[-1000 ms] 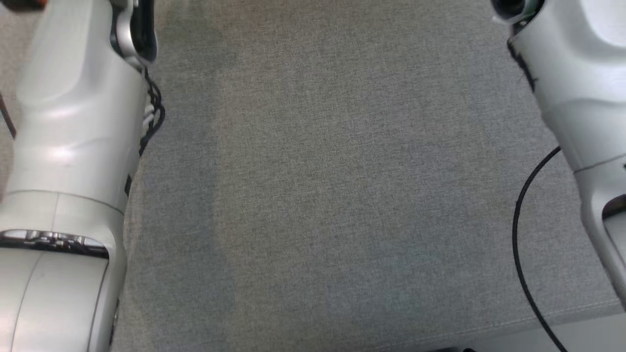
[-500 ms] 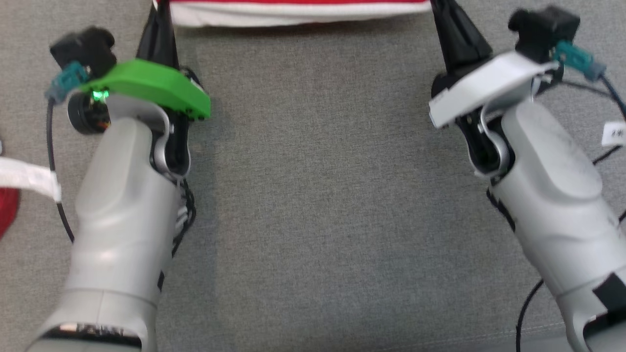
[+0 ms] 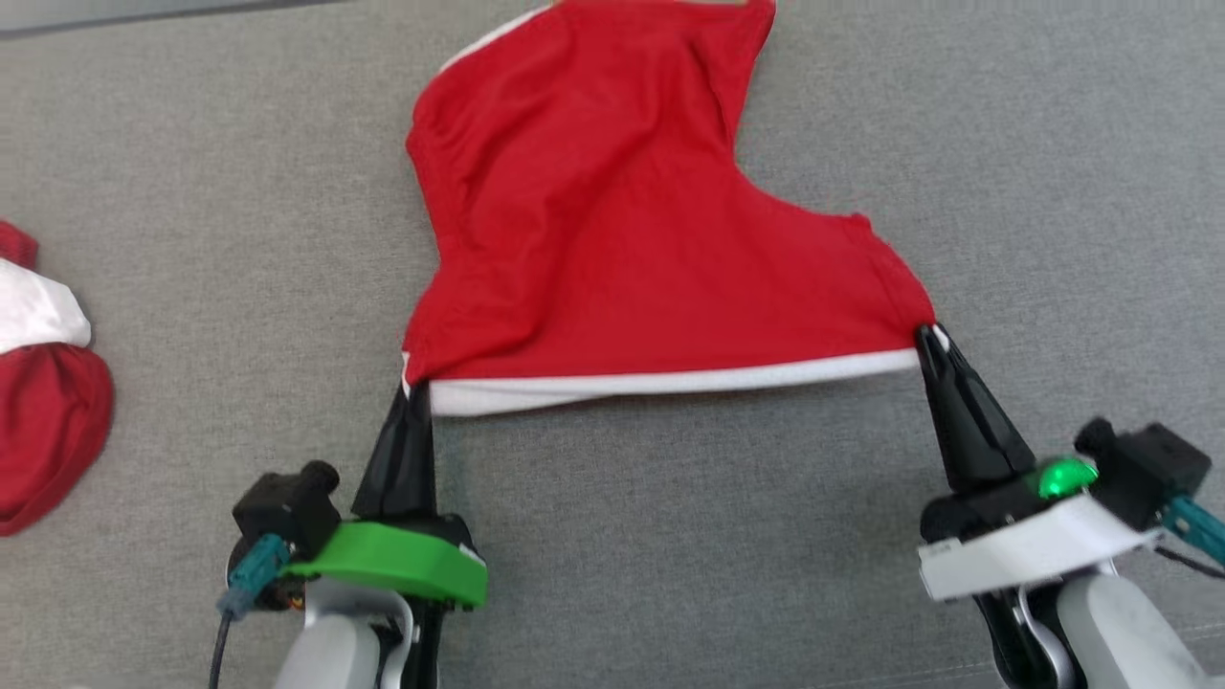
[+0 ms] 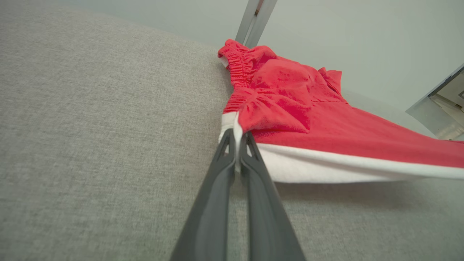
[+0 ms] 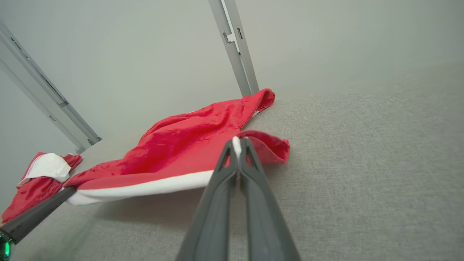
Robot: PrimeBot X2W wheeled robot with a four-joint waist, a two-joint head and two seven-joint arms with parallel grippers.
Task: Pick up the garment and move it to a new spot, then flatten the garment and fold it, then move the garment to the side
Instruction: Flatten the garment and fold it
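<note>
The garment (image 3: 612, 239) is red with a white hem and lies spread on the grey fabric surface (image 3: 670, 536), reaching to the top of the head view. My left gripper (image 3: 412, 386) is shut on the hem's left corner, and my right gripper (image 3: 926, 333) is shut on its right corner. The white hem (image 3: 670, 383) runs stretched between the two. The left wrist view has the dark fingers (image 4: 217, 192) pinching the white edge of the garment (image 4: 290, 105). In the right wrist view the hem corner sits clamped in my right gripper (image 5: 236, 142), with the garment (image 5: 181, 145) trailing off to the left.
Another red and white cloth (image 3: 38, 383) lies bunched at the left edge of the surface, also visible as a cloth heap (image 5: 40, 177) in the right wrist view. Metal frame posts (image 5: 235, 47) stand behind the surface against a pale wall. Open grey surface lies between and to the right of my arms.
My arms have drawn back toward me, so both grippers and most of the garment have come into the picture. Both grippers stay shut on the hem corners.
</note>
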